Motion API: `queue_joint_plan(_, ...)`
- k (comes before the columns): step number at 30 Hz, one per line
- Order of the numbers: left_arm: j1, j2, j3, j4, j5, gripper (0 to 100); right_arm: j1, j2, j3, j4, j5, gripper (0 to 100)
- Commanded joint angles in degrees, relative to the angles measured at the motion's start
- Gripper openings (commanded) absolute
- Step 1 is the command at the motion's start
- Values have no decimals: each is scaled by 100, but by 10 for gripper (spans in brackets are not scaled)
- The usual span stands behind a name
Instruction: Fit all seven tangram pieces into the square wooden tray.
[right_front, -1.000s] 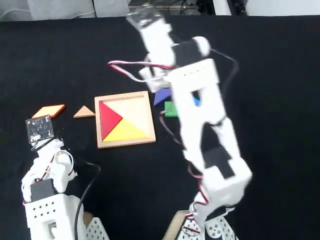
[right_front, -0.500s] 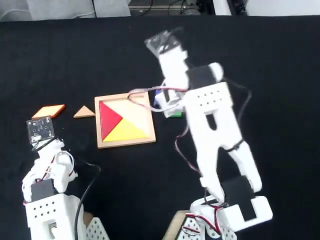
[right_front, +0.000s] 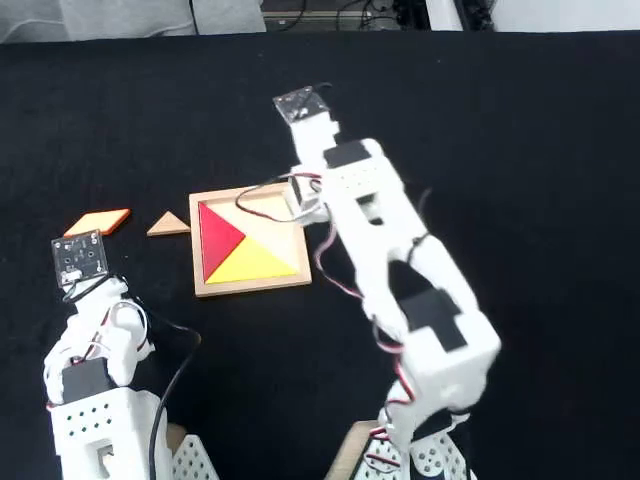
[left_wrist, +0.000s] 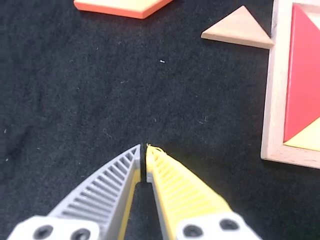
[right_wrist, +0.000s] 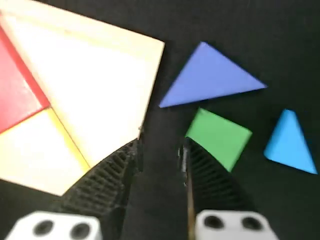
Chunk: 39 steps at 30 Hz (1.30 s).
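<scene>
Mid-table in the high view: tray (right_front: 252, 288), holding a red triangle (right_front: 218, 238) and a yellow triangle (right_front: 255, 263) that meet along one edge, the rest bare wood. Just beside its rim on the black cloth: wood triangle (right_front: 168, 225), then orange parallelogram (right_front: 97, 221) farther out. Seen from the right wrist, covered by the arm from above: blue triangle (right_wrist: 212, 77), green square (right_wrist: 219, 137) and cyan triangle (right_wrist: 290, 144), near the tray's corner. Right gripper (right_wrist: 160, 144) slightly parted, empty, at the tray's edge. Left gripper (left_wrist: 145, 148) clenched, tips touching, empty; tray cut off there.
</scene>
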<state>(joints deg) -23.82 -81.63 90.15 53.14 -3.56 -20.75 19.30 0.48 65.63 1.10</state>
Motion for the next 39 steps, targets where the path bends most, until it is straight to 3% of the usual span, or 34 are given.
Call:
queue_joint_plan(1, 13, -44, -31, -105, 26, 33, -264, 418, -989, 457, -448, 103)
queue_joint_plan(10, 13, -44, -31, -97, 0, 33, -404, 954, -1209, 607, -1292, 100)
queue_joint_plan(23, 13, -44, -31, -88, 0, 33, -141, 1481, -1156, 290, -1310, 94)
queue_joint_plan(28, 13, -44, -31, -88, 0, 33, 88, 1464, -857, 352, -1336, 10)
queue_joint_plan(39, 13, -44, -31, -88, 0, 33, -88, 629, 233, 0, -1090, 19)
